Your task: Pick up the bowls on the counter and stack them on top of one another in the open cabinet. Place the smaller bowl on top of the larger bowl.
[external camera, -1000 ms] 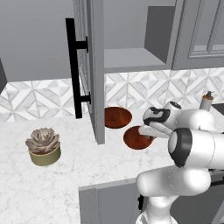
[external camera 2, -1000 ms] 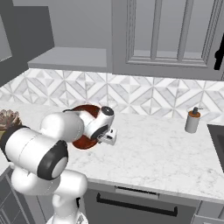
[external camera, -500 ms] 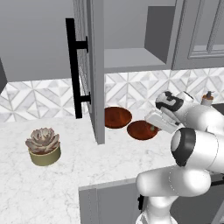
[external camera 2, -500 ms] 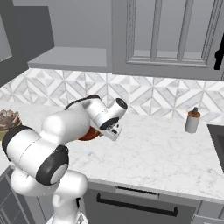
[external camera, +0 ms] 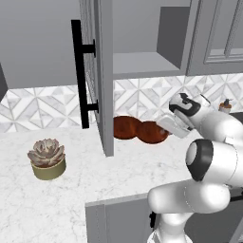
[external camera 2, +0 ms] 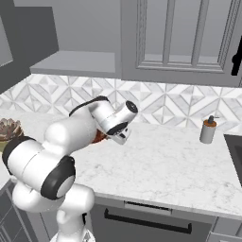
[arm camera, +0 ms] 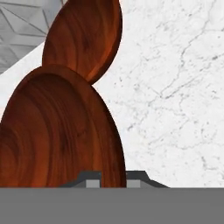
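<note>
Here, one bowl (arm camera: 61,135) sat clamped by its rim in the gripper (arm camera: 113,177), beside the second bowl (arm camera: 85,37) under the open cabinet (external camera: 142,61). Pickup step appeared underway; next, lift toward the cabinet shelf.

1 bowl on counter (external camera: 71,199), the other held raised beside it, below open cabinet (external camera: 142,64)
</note>
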Controlling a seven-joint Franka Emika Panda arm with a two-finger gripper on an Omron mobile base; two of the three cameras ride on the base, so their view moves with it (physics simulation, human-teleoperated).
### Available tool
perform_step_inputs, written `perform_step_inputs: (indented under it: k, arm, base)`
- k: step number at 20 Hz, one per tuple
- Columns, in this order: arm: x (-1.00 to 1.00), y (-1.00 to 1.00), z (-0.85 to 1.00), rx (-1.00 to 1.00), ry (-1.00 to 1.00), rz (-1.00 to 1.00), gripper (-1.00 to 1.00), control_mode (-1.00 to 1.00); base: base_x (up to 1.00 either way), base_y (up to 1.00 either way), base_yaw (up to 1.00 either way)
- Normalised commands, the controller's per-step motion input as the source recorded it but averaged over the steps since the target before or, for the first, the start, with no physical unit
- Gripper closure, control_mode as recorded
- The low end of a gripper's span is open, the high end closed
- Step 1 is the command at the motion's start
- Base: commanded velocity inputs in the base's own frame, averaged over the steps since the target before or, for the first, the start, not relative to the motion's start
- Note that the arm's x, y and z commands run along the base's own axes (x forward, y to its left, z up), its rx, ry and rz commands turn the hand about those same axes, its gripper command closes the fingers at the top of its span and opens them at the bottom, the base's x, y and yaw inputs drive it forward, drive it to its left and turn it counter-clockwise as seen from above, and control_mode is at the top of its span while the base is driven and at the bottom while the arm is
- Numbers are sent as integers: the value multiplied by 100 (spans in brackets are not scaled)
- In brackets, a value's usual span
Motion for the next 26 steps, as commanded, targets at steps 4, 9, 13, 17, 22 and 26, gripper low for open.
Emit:
perform_step_inputs:
  k: [4,9,13,17,22,26]
  arm:
    - [53,49,7,2,-7,0,100,-100]
    - [59,40,10,15,0,0,100,-100]
    - [78,6,0,9,5,0,100,-100]
    - [72,19,0,0,3,0,100,-100]
    - [30,5,-15,0,0,0,100,-100]
    - [11,0,-39,0,0,0,100,-100]
  base:
    - [0,0,0]
    - [0,0,0]
    - [0,0,0]
    - [0,0,0]
    - [0,0,0]
    - [0,0,0]
